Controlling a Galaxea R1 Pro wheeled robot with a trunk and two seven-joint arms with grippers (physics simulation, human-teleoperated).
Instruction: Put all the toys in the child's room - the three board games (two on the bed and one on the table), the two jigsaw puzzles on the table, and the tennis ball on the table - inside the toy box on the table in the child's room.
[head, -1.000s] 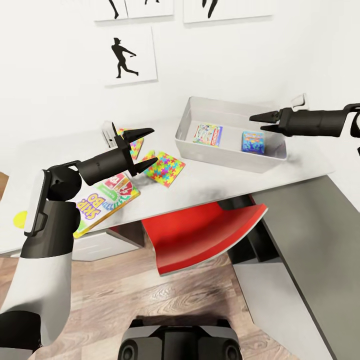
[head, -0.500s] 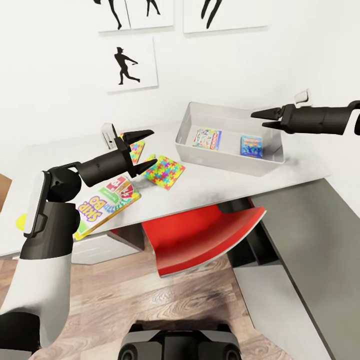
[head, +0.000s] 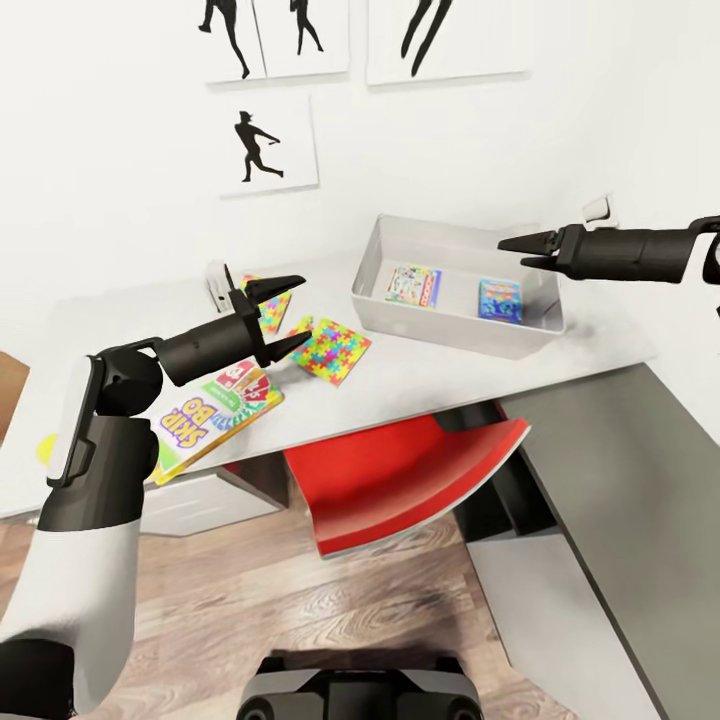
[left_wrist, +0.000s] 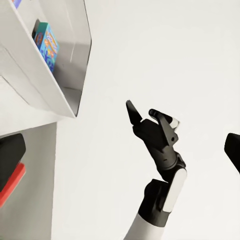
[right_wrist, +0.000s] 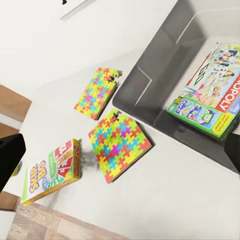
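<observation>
Bright, even light is washing the whole scene, bleaching the white walls at the upper right of the head view. A soft grey shadow is lying on the table at centre frame. Edges are rendering crisp but slightly jagged, with wide-angle stretching showing toward the corners.

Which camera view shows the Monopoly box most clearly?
The right wrist view: the Monopoly box lies large in the toy box, lettering readable. The head view shows it small; in the left wrist view I cannot identify it.
</observation>
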